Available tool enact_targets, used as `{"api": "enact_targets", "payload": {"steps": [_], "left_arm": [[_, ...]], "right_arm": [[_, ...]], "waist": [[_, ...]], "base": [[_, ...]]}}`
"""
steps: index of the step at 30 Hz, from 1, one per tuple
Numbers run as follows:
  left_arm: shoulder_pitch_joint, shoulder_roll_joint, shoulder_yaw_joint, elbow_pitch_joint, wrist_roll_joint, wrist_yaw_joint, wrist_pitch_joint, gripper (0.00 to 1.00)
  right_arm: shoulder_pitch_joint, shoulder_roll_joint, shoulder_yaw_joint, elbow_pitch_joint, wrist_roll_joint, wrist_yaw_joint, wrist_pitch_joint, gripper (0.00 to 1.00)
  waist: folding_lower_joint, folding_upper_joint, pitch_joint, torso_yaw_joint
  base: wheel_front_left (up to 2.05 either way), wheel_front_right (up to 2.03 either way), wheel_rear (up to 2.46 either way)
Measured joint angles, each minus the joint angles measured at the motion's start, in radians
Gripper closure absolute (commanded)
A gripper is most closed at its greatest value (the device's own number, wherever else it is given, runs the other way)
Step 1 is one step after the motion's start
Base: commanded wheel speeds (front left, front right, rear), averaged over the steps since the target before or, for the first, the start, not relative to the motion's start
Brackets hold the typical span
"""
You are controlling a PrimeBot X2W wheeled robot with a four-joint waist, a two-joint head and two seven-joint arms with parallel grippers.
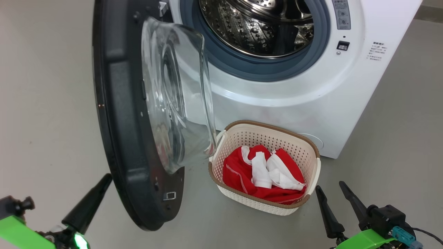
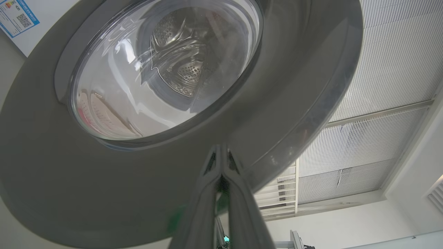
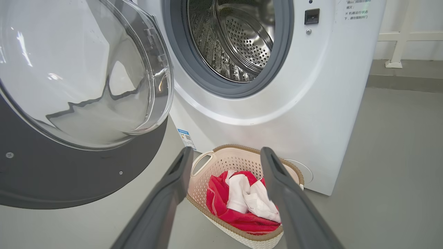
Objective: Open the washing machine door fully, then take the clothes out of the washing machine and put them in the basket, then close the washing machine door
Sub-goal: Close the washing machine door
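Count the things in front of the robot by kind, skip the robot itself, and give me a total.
Washer: 1
Door: 1, open
Basket: 1
Clothes heap: 1, red and white, in the basket
Total: 4

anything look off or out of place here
Nothing stands out. The clothes lie inside the basket, which stands upright on the floor before the washer. The door stands open, its glass intact.
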Motion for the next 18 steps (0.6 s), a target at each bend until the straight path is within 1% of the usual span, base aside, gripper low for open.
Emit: {"api": "enact_targets", "payload": {"steps": [4,12,18], "left_arm": [[-0.001,-0.043,0.015,-0.009,0.036,0.000,0.054,1.00],[-0.026,-0.110,0.036,-0.039,0.095,0.001,0.121,1.00],[-0.067,-0.165,-0.008,-0.057,0.142,0.001,0.147,1.00]], "right_arm": [[-0.002,0.000,-0.001,0.000,0.000,0.000,0.000,0.00],[-0.023,-0.002,-0.005,-0.003,0.000,0.000,0.000,0.00],[-0.042,-0.002,-0.015,-0.007,0.000,0.000,0.000,0.00]], "waist": [[0.0000,0.0000,0.011,-0.010],[0.0000,0.0000,0.026,-0.037],[0.0000,0.0000,0.044,-0.063]], "base": [[0.00,0.00,0.00],[0.00,0.00,0.00],[0.00,0.00,0.00]]}}
